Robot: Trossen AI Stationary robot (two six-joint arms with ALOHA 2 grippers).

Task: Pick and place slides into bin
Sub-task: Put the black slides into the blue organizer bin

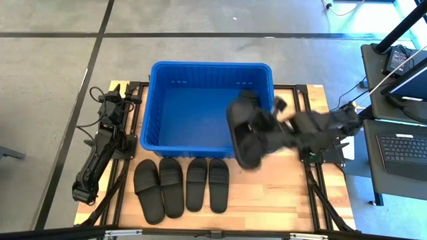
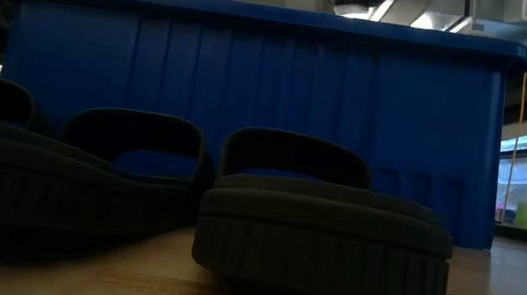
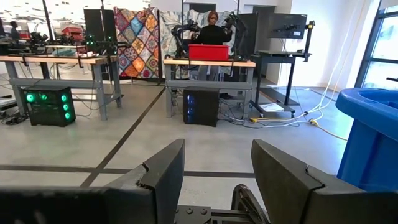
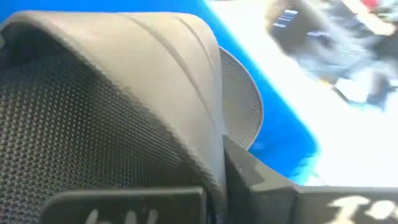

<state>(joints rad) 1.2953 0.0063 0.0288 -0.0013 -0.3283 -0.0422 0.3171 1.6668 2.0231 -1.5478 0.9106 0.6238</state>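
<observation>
Blurring right gripper [image 1: 263,130] (fingertips hidden), slide [image 1: 243,130] over bin [image 1: 160,73]

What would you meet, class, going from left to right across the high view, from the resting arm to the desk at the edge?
Left claw → four slides on the table (the bin lies behind them) → slide held by the right claw → right claw → keyboard.

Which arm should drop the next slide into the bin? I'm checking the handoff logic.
The right. Its gripper is shut on a slide at the bin's right rim. The left gripper is open and empty, parked at the table's left edge.
</observation>
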